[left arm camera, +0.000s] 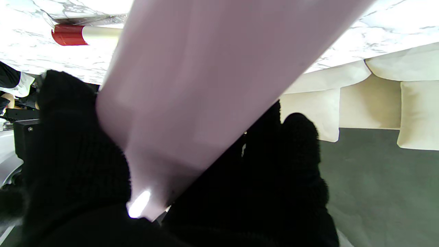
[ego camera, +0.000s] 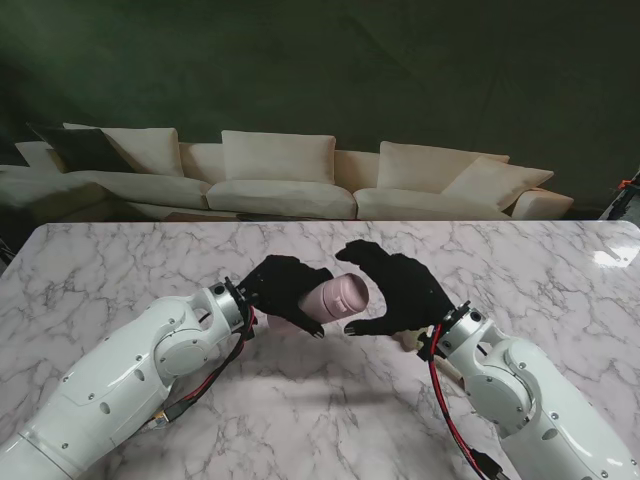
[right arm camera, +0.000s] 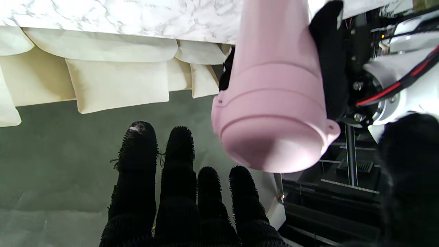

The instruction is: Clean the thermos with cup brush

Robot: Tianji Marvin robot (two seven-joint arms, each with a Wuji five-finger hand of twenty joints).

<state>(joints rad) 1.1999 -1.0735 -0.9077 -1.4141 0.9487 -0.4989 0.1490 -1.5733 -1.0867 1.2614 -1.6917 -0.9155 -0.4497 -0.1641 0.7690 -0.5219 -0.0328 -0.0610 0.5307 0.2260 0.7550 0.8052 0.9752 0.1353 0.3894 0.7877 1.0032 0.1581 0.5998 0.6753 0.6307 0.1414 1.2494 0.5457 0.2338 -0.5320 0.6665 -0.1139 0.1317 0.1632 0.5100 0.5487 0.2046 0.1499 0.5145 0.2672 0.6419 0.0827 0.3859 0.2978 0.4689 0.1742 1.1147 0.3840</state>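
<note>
the pink thermos (ego camera: pixel 338 296) is held off the marble table (ego camera: pixel 120 270), lying sideways, grasped in the left hand (ego camera: pixel 284 290). the right hand (ego camera: pixel 400 288) hovers beside its end, fingers (right arm camera: pixel 178 164) spread, holding nothing.

Even, soft daylight in stand view; glare patch on marble table (ego camera: pixel 610 255) at 3 o'clock. Blown-out white tabletop in left wrist view, thermos (left arm camera: pixel 205 85) blurred, specular spot near its end. Black gloves detail-less. Right wrist view sharp.
</note>
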